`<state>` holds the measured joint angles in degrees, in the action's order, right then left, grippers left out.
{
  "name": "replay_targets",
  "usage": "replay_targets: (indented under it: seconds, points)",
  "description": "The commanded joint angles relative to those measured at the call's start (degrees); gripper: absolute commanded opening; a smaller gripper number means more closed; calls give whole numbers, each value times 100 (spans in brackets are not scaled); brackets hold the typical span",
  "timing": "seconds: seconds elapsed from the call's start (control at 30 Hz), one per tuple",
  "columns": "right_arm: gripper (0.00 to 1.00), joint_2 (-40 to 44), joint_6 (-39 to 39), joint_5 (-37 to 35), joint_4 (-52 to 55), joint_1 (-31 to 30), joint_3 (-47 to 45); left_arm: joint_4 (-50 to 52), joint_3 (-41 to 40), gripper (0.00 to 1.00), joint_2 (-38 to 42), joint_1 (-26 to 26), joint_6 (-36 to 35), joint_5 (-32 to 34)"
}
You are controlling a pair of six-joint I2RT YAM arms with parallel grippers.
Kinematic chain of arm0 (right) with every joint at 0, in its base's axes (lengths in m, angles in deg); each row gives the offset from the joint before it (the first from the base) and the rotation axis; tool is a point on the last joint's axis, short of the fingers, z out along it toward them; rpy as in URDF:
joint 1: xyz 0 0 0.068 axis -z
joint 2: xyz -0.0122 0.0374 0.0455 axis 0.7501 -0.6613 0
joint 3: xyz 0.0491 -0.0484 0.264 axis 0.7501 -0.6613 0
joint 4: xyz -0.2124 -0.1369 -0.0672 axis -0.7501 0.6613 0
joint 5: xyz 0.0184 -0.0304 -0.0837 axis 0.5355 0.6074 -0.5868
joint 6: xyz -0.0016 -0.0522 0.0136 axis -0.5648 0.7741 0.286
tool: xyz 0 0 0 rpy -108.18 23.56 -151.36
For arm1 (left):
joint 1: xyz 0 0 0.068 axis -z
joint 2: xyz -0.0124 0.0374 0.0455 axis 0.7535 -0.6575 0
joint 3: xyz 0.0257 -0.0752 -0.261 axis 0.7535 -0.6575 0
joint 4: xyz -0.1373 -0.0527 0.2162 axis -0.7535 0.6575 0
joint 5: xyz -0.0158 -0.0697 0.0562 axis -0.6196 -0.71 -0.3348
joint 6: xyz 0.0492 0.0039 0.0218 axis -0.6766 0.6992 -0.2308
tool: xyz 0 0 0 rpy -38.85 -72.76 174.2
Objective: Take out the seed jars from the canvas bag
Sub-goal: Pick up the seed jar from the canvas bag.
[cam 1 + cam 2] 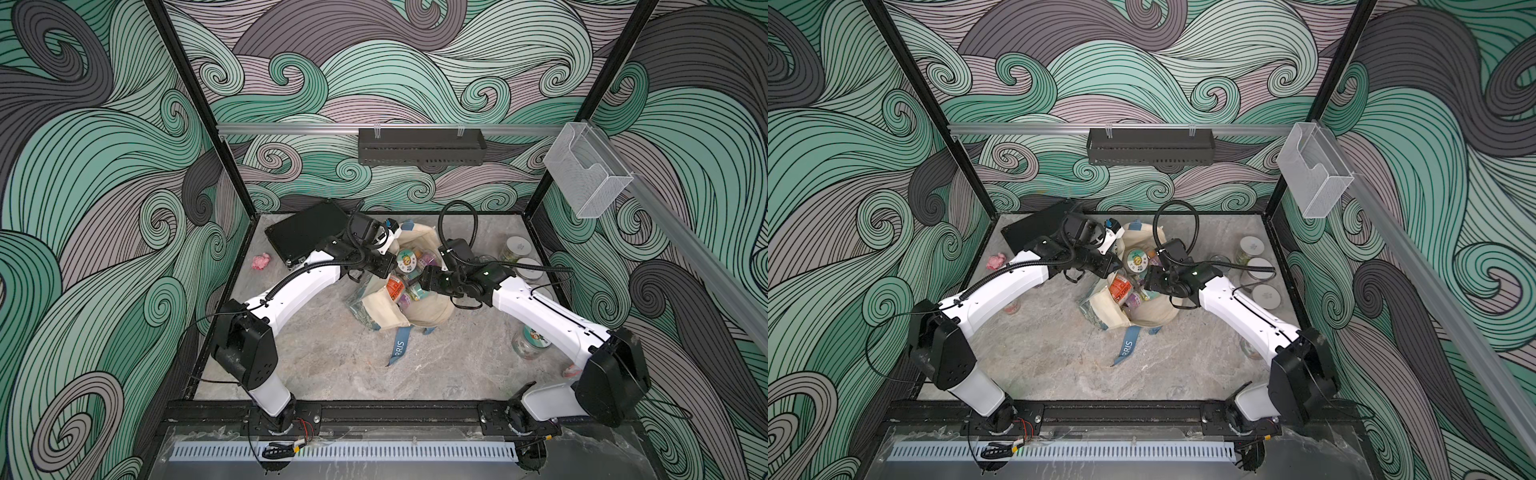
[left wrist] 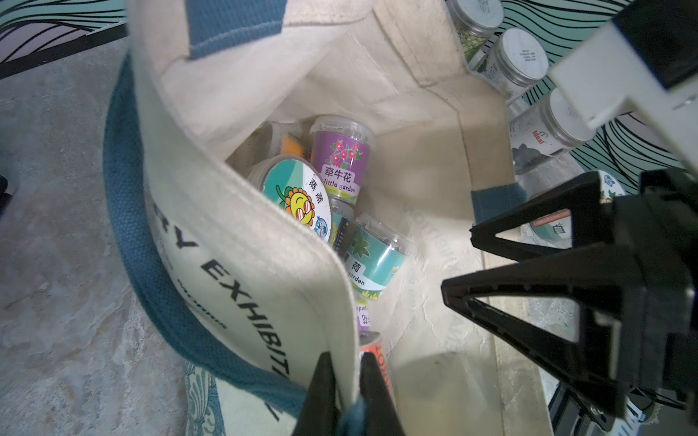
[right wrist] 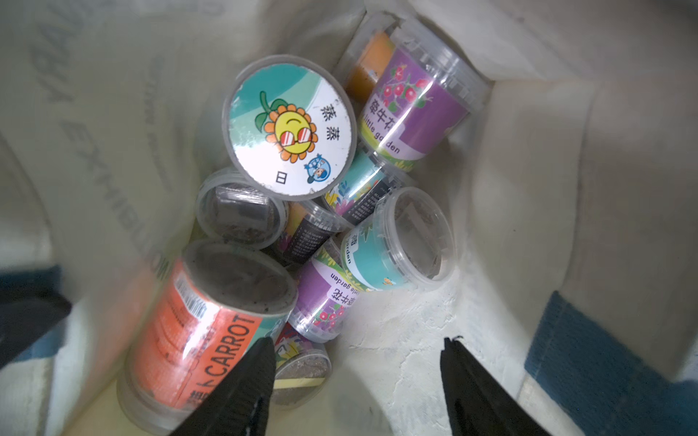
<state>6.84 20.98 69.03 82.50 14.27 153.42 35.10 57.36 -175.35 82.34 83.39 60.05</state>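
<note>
The canvas bag [image 2: 241, 234] rim is clamped by the left hand [image 2: 345, 362]; the right hand [image 3: 357, 339], jaws apart, should next be closed on the teal-labelled jar [image 3: 196, 328].

The canvas bag [image 2: 415, 94] is matt woven cloth; seed jars [image 3: 411, 102] glossy, probably plastic.

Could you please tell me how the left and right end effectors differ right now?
The left end effector is shut, pinching the rim of the canvas bag; the right end effector is open and holds nothing. The left sits at the bag's edge, while the right points into its mouth above the seed jars. Both have black fingers.
</note>
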Motion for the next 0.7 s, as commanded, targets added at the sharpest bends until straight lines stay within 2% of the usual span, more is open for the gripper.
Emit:
replay_targets:
  seconds: [0.0, 0.1, 0.3, 0.47, 0.67]
  points:
    - [73, -35, -941, -142, -262, -10, -248, 201, 179, 11, -19, 13, -101, 21]
    - [74, -93, -1438, -338, -341, -21, -370, 209, 179, 11, -24, 12, -103, 50]
    - [75, -562, -2426, -847, 568, -24, -30, 203, 180, 11, -21, 13, -83, 39]
    - [77, -855, -2702, -750, 165, -21, -109, 183, 179, 11, -10, 12, -66, 5]
    - [88, -1257, -2758, -787, -242, -19, 55, 166, 179, 11, -11, 6, -48, -17]
